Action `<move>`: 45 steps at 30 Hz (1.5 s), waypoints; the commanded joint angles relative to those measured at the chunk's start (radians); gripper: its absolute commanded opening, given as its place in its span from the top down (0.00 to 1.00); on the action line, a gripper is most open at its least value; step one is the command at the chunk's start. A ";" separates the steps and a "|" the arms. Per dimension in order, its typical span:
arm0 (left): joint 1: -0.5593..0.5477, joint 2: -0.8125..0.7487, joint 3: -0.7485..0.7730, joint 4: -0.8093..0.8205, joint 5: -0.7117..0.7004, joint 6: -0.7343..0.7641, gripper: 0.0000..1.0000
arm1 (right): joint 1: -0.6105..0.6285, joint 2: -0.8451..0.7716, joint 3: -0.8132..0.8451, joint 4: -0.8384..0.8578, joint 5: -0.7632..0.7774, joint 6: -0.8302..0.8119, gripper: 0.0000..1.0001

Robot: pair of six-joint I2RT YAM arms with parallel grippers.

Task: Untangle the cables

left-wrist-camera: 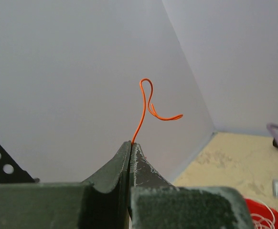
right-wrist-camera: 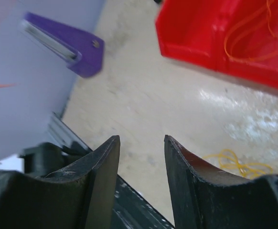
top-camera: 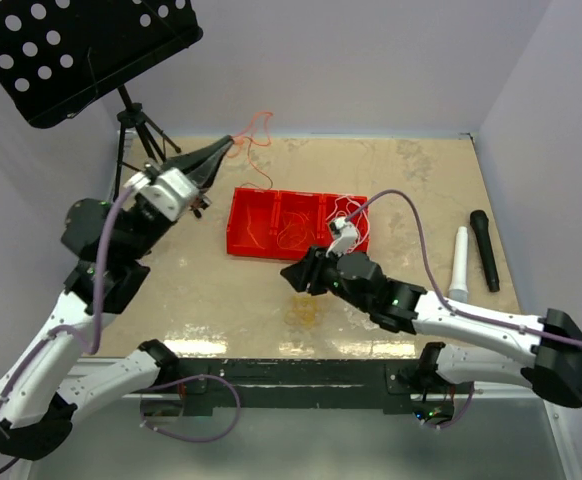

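My left gripper (top-camera: 233,144) is raised over the table's far left and is shut on a thin orange cable (top-camera: 257,128). The cable loops past the fingertips and trails down toward the red tray (top-camera: 243,226). In the left wrist view the jaws (left-wrist-camera: 131,142) are pressed together with the orange cable (left-wrist-camera: 144,100) rising from the tips. My right gripper (top-camera: 290,272) is open and empty, low in front of the tray; the right wrist view (right-wrist-camera: 141,138) shows a clear gap. A thin orange cable (right-wrist-camera: 246,40) lies in the tray. A white cable (top-camera: 344,208) lies in its right compartment. A yellow-orange coil (right-wrist-camera: 234,163) lies on the table.
A white microphone (top-camera: 460,262) and a black microphone (top-camera: 485,248) lie at the table's right. A black perforated music stand (top-camera: 81,45) on a tripod stands at the back left. A purple bracket (right-wrist-camera: 67,45) shows by the wall. Walls close off the table on three sides.
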 commanded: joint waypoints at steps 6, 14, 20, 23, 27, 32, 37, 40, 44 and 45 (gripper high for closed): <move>0.002 0.086 -0.162 0.140 0.062 -0.107 1.00 | 0.005 -0.210 0.093 -0.211 0.191 0.027 0.55; 0.002 0.256 -0.185 0.211 0.070 -0.086 1.00 | 0.005 -0.369 0.029 -0.334 0.341 0.162 0.61; 0.002 0.377 -0.196 0.269 0.085 -0.052 1.00 | 0.005 -0.498 0.010 -0.397 0.429 0.189 0.64; 0.004 0.426 -0.196 0.300 0.111 -0.032 1.00 | 0.005 -0.535 0.010 -0.429 0.463 0.208 0.64; 0.004 0.503 -0.202 0.318 0.113 0.026 1.00 | 0.005 -0.560 0.010 -0.449 0.483 0.214 0.64; 0.007 0.583 -0.226 0.333 0.133 0.084 1.00 | 0.005 -0.568 0.018 -0.469 0.513 0.214 0.64; 0.008 0.641 -0.286 0.329 0.139 0.138 1.00 | 0.005 -0.560 0.040 -0.484 0.539 0.202 0.64; 0.008 0.673 -0.320 0.314 0.137 0.169 1.00 | 0.005 -0.557 0.046 -0.487 0.546 0.200 0.64; 0.010 0.722 -0.321 0.283 0.070 0.146 1.00 | 0.005 -0.560 0.043 -0.486 0.546 0.205 0.64; 0.010 0.736 -0.318 0.272 0.046 0.129 1.00 | 0.005 -0.560 0.041 -0.487 0.546 0.206 0.64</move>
